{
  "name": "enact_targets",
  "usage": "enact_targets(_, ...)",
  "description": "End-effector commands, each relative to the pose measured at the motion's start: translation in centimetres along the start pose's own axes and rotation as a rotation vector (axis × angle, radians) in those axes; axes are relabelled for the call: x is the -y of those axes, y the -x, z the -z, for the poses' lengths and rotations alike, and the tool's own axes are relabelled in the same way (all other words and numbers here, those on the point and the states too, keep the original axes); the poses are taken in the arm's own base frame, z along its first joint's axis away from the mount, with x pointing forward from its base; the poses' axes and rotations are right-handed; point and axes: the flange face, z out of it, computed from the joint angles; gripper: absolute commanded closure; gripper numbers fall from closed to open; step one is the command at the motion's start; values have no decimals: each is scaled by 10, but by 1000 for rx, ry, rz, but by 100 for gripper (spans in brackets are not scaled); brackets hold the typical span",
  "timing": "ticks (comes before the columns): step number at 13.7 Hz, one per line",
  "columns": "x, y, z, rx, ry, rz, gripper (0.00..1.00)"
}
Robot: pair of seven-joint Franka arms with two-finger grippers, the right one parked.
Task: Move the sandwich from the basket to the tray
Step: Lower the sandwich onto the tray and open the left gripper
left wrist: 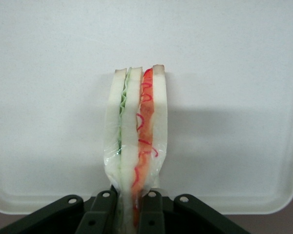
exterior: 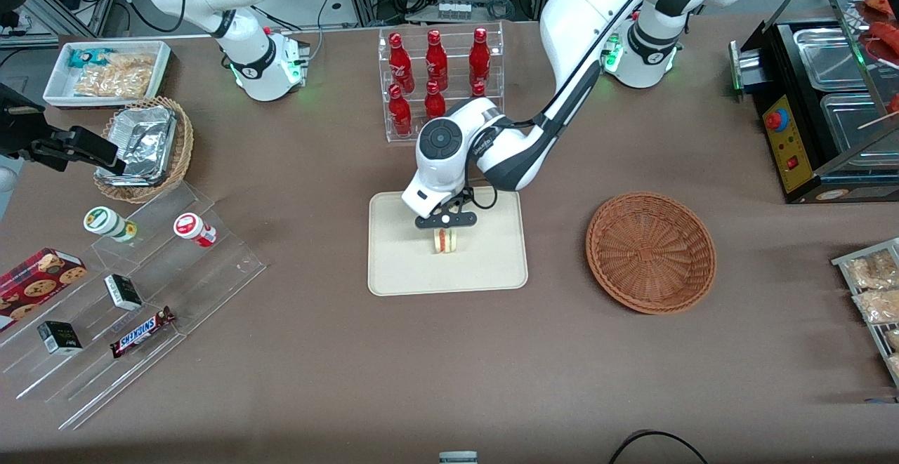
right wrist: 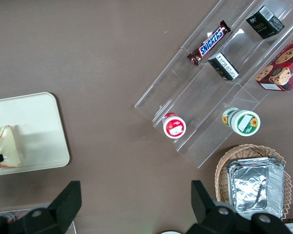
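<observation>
The sandwich [exterior: 444, 241] is a white bread wedge with red and green filling, standing on edge over the middle of the cream tray [exterior: 393, 271]. My gripper [exterior: 445, 224] is directly above it and shut on the sandwich. In the left wrist view the two black fingers [left wrist: 100, 214] pinch the wrapped sandwich [left wrist: 136, 131] at its narrow end, with the tray [left wrist: 49, 97] filling the background. The right wrist view also catches the sandwich [right wrist: 7, 146] on the tray [right wrist: 39, 126]. The reddish-brown wicker basket [exterior: 651, 252] sits beside the tray, toward the working arm's end, with nothing in it.
A clear rack of red bottles [exterior: 437, 78] stands farther from the front camera than the tray. Clear stepped shelves with snacks [exterior: 126, 295] and a tan basket with a foil container [exterior: 144, 147] lie toward the parked arm's end. A black warmer [exterior: 822, 106] stands at the working arm's end.
</observation>
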Motion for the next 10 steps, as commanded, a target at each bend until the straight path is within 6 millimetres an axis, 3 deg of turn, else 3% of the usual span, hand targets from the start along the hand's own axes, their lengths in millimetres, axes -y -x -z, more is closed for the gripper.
enact_targets(1, -7, -7, -6, -28, 3, -4, 84)
enact_targets(2, -9, -9, -7, -42, 23, -5, 76)
enact_targets(3, -10, -10, -9, -49, 37, 3, 50)
enact_targets(4, -10, -12, -8, -58, 43, 4, 8)
enact_targets(5, -9, -13, -1, -65, 48, 9, 1)
enact_targets(6, -8, -14, 5, -67, 48, 15, 0)
enact_targets(10, 13, -8, 105, -74, 5, 47, 0)
